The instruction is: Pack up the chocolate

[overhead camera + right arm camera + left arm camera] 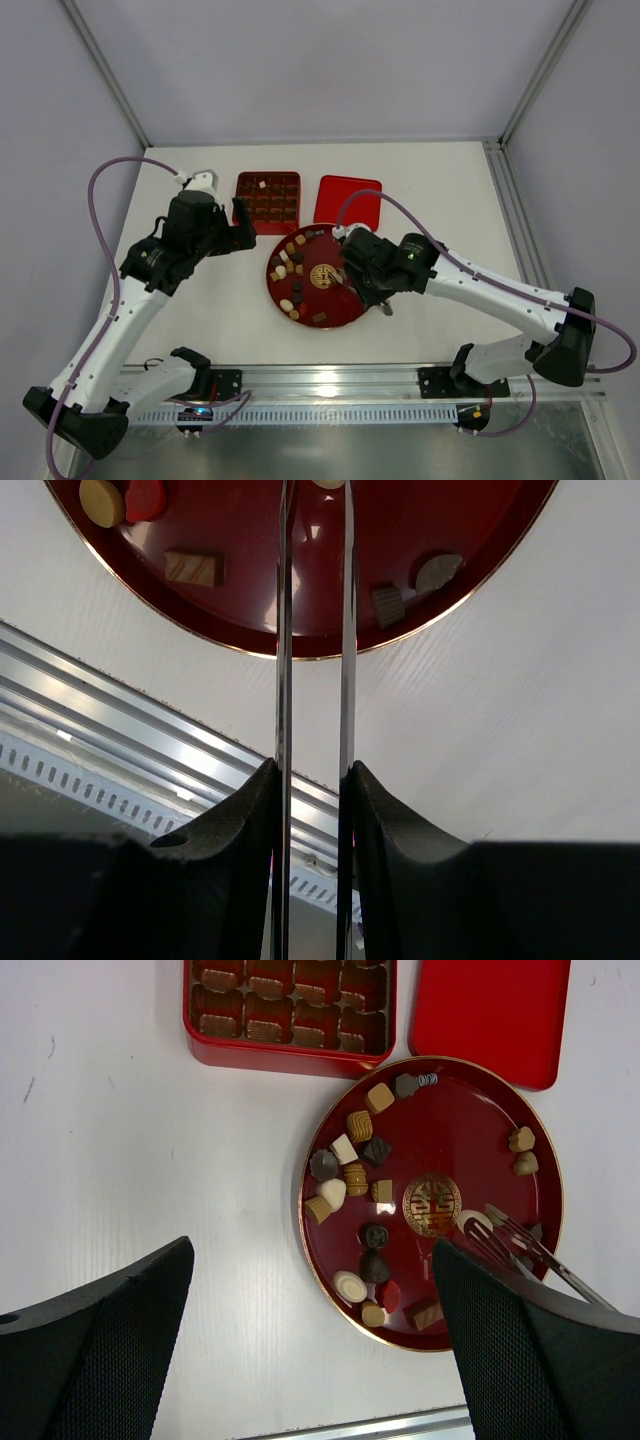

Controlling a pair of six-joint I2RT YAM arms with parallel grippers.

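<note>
I have two grippers and one pair of metal tongs [284, 630]. My right gripper [310, 770] has its fingers drawn close and clamped on the tongs' two thin blades. The blades run straight out ahead of it, over one metal rail [120, 730] and the white table [150, 1140], onto the one round red plate [460, 1110]. Their tips reach a cream-white piece near the gold emblem [431, 1203]; I cannot tell whether they pinch it. My left gripper [312, 1250] has its fingers spread as wide as they go, holding nothing and touching nothing, above the bare table left of the plate. The loose chocolates [359, 1125] lie on that plate, about nineteen or twenty, most in a curved row just ahead of my left fingers. Beyond the plate sits one square red box [290, 1052] with just one small white piece in its compartments, and to its right lies one flat red lid [490, 1010].
</note>
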